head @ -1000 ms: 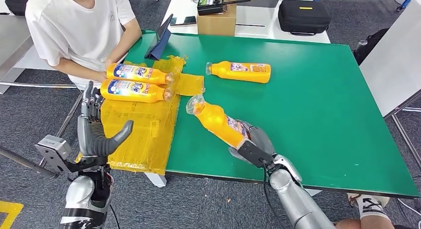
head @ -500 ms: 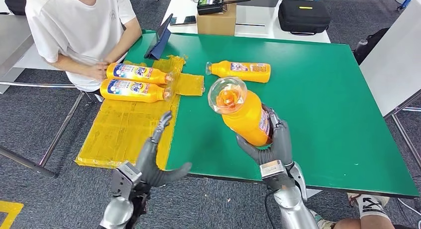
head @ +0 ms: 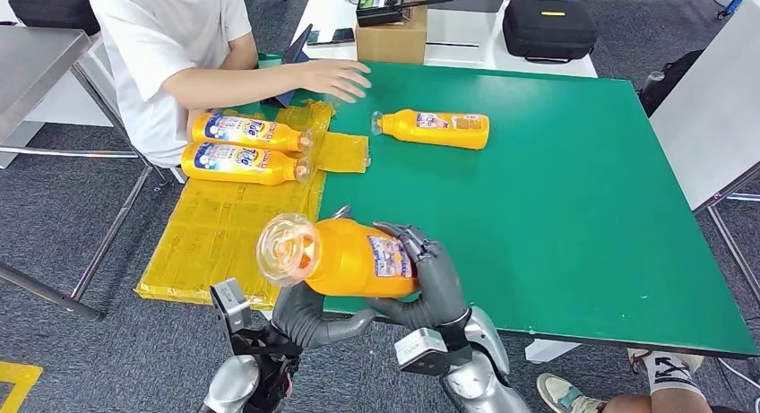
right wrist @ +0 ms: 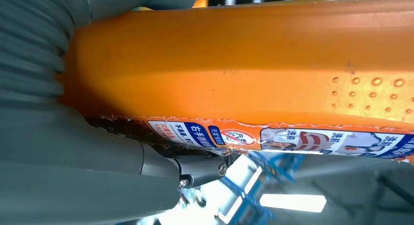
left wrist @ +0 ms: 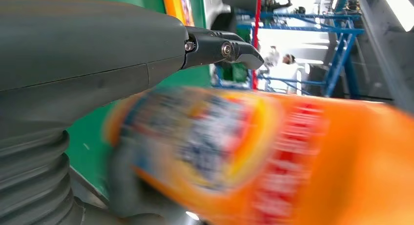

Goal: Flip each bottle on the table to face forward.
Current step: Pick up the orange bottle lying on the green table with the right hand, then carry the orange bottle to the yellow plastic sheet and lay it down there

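An orange bottle (head: 345, 256) is held lifted at the near edge of a green table (head: 574, 198), cap end pointing left. The right hand (head: 432, 279) wraps its base; the left hand (head: 309, 316) is open beside it. Three more bottles (head: 242, 146) lie flat farther back.

Held bottle (head: 358, 259): glossy orange plastic, clear plastic cap, paper label with a torn, ragged edge; small raised dots on one patch of its side.
Hands: right hand (head: 430, 274) and left hand (head: 309, 316) in matt grey plastic, ribbed rubbery cover at the wrists, small metal screws.
Arms: smooth silver metal.
Table (head: 574, 207): matt green top, smooth.
Sheet (head: 233, 225), at 9 o'clock on the table: shiny yellow film, wrinkled.
Box (head: 391, 38), at 12 o'clock: brown cardboard.
Floor (head: 54, 234): rough grey carpet.
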